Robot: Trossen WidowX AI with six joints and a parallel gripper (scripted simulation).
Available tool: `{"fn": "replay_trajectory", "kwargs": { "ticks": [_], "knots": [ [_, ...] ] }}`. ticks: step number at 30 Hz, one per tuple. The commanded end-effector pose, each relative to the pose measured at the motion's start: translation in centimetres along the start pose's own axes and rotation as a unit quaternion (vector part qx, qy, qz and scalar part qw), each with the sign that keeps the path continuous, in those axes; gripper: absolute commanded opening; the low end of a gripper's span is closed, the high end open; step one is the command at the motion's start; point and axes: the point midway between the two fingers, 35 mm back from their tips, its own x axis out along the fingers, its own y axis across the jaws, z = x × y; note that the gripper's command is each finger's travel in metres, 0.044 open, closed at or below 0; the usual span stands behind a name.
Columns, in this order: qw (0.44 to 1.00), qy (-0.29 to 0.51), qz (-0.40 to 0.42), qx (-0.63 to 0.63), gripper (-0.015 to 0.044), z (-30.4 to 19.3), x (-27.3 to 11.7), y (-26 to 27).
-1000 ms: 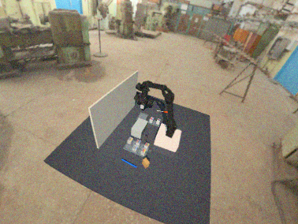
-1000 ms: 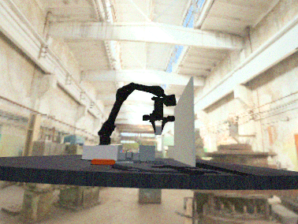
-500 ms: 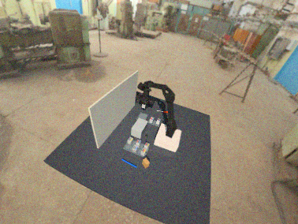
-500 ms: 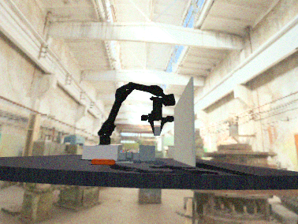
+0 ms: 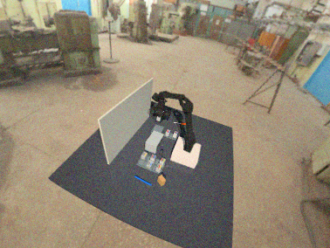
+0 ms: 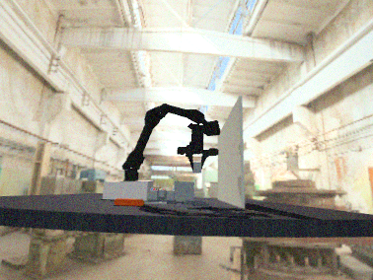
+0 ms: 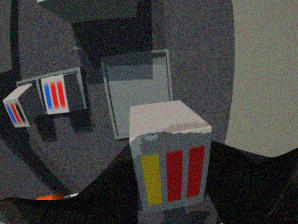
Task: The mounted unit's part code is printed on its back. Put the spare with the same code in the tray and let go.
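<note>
My gripper (image 5: 159,118) (image 6: 197,167) (image 7: 161,144) is shut on a spare block (image 6: 197,165) (image 7: 170,117) with a pale top and yellow, red and red stripes. It holds the block in the air. The shallow grey tray (image 5: 158,128) (image 7: 132,95) lies below, just beyond the block in the wrist view; no object shows in its visible part. The mounted unit, a big pale grey box (image 5: 154,141) (image 6: 184,190) (image 7: 105,9), stands beside the tray; no stripe code on it is readable in these views.
Two blocks, one with blue, red and red stripes (image 7: 55,95), the other with blue, red and black stripes, stand in a small rack (image 7: 80,76) left of the tray. A larger rack (image 5: 152,161) holds several striped blocks. A tall grey panel (image 5: 127,122) (image 6: 232,158) stands beside the arm. A blue stick (image 5: 142,180) and an orange-brown block (image 5: 161,180) lie on the mat.
</note>
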Motion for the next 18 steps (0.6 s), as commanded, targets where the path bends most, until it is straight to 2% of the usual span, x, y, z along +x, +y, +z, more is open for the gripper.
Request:
{"fn": "replay_trajectory", "kwargs": {
  "ticks": [1,18],
  "knots": [
    [1.000,0.000,0.003,-0.002,0.0000,0.0,0.6,0.0],
    [1.000,0.000,0.003,-0.002,0.0000,-0.1,2.5,-0.2]
  ]
}}
